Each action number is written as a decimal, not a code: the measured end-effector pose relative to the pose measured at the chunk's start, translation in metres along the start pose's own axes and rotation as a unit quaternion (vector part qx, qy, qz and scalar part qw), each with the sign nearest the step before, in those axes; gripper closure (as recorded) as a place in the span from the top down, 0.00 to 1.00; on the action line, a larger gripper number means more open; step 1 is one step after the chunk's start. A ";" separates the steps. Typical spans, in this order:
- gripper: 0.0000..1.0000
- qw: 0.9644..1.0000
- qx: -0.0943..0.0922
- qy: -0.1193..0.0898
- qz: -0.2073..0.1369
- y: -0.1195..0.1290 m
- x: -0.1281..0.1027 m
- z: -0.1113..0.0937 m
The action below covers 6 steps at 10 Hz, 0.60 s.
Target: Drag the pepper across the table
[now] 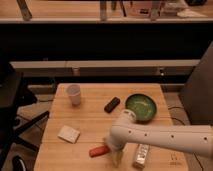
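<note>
The pepper (98, 150), a small red-orange elongated piece, lies near the front edge of the light wooden table (95, 122), left of centre. My white arm reaches in from the right. The gripper (116, 159) hangs down from the arm's rounded end just right of the pepper, close to the tabletop. The pepper's right end meets or passes under the arm's end, so I cannot tell whether the gripper touches it.
A white cup (74, 94) stands at the back left. A black block (112, 104) lies mid-table. A green bowl (141, 107) sits at the back right. A pale square pad (68, 133) lies front left. A white tube (141, 155) lies front right.
</note>
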 end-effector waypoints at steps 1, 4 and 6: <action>0.79 1.000 -0.002 0.000 0.000 0.000 0.000 0.003; 0.62 1.000 -0.004 0.000 0.000 0.000 0.000 0.008; 0.40 1.000 -0.006 -0.001 0.001 0.000 0.001 0.009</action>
